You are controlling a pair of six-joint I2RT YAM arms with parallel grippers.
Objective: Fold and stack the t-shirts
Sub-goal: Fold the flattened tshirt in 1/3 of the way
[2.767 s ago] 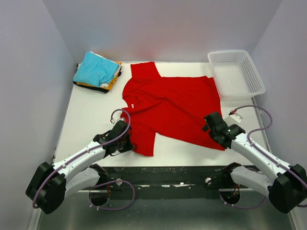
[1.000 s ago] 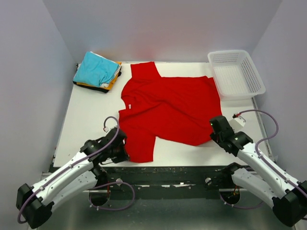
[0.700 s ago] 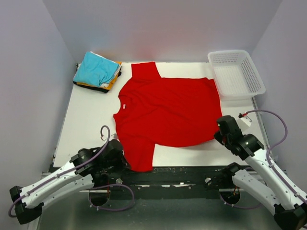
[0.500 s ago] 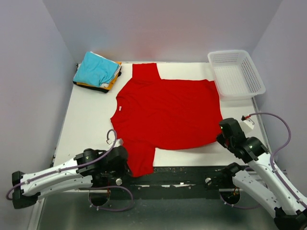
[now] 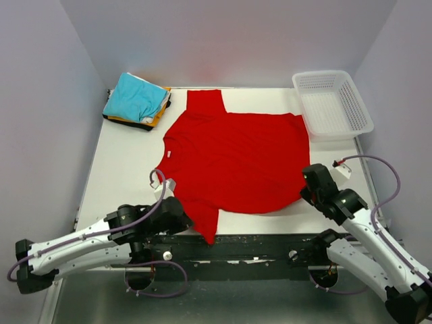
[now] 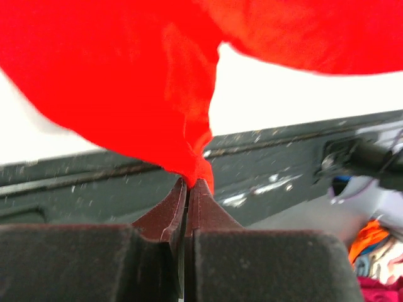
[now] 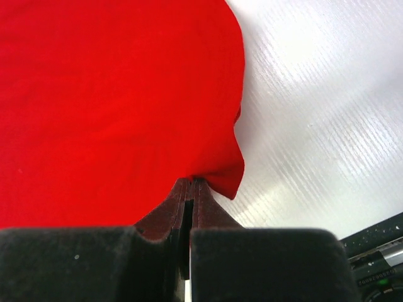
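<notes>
- Both grippers are pinching the soft bright red t-shirt (image 5: pixel 233 158): the left gripper (image 6: pixel 187 182) is squeezing its near sleeve, the right gripper (image 7: pixel 191 181) its hem corner.
- Shirt is lying spread on the white table (image 5: pixel 128 165).
- Flattening seems underway; folding it over probably comes next.

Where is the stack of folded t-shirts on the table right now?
In the top view, the stack of folded t-shirts sits at the table's far left corner, just left of the spread red t-shirt and across from the white basket.
</notes>
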